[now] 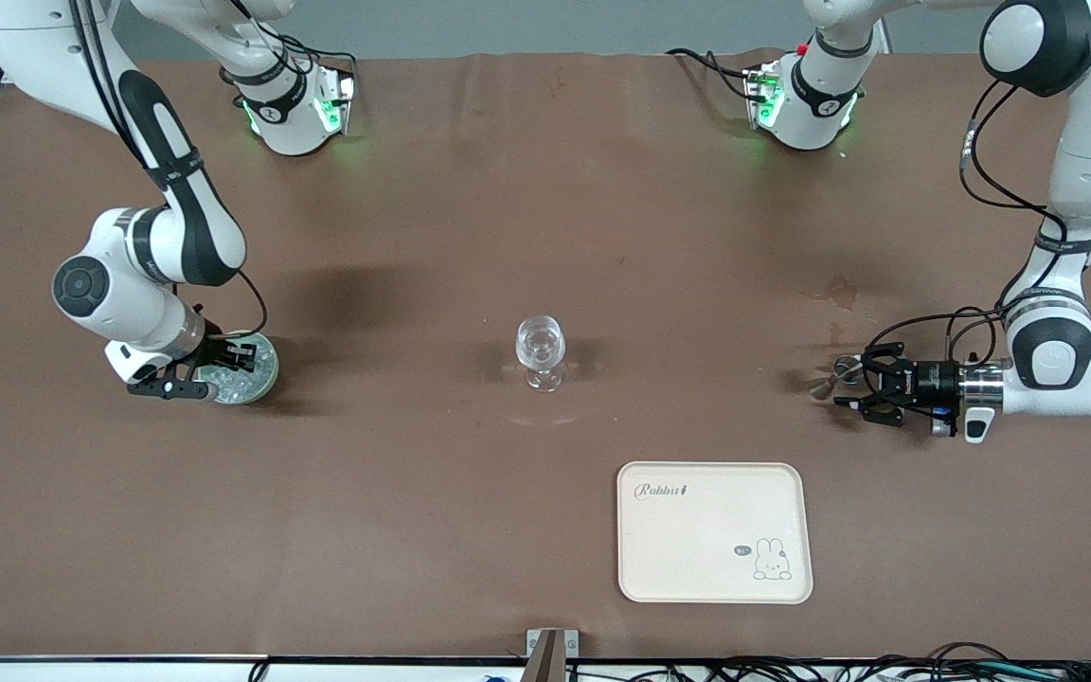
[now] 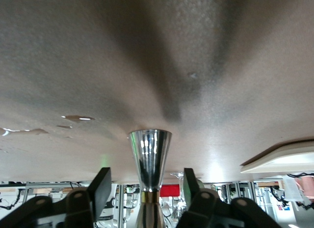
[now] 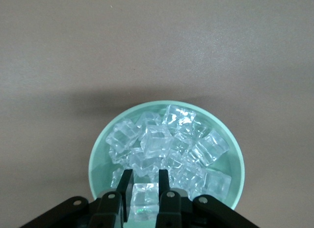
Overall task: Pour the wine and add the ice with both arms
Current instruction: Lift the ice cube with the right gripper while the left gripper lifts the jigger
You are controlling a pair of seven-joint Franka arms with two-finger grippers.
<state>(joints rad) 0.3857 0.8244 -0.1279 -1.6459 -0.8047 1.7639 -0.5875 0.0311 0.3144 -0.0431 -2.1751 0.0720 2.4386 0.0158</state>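
While my right gripper (image 3: 145, 188) is lowered into the pale green bowl (image 1: 266, 374) at the right arm's end of the surface (image 1: 470, 237), its two fingers (image 3: 126, 188) are pinched on a single ice cube (image 3: 143, 201) at the bowl's edge. The ice (image 3: 169, 144) fills that bowl as a heap of clear cubes, and the held cube sits against the heap.

My left gripper (image 1: 850, 384) lies low and level over the surface at the left arm's end, pointing toward the middle. A shiny metal jigger (image 2: 149, 156), flared at its end, stands between the fingers (image 2: 100, 188). The fingers are spread on either side of the jigger's narrow waist with a visible gap on each side, so I am not gripping it.

The stemmed glass (image 1: 541, 352) stands upright at the middle of the surface, between the two grippers and well apart from both. A cream tray (image 1: 635, 530) with a rabbit drawing lies nearer to the front camera than the glass, toward the left arm's end. Small wet patches (image 1: 839, 292) mark the surface near the left gripper.
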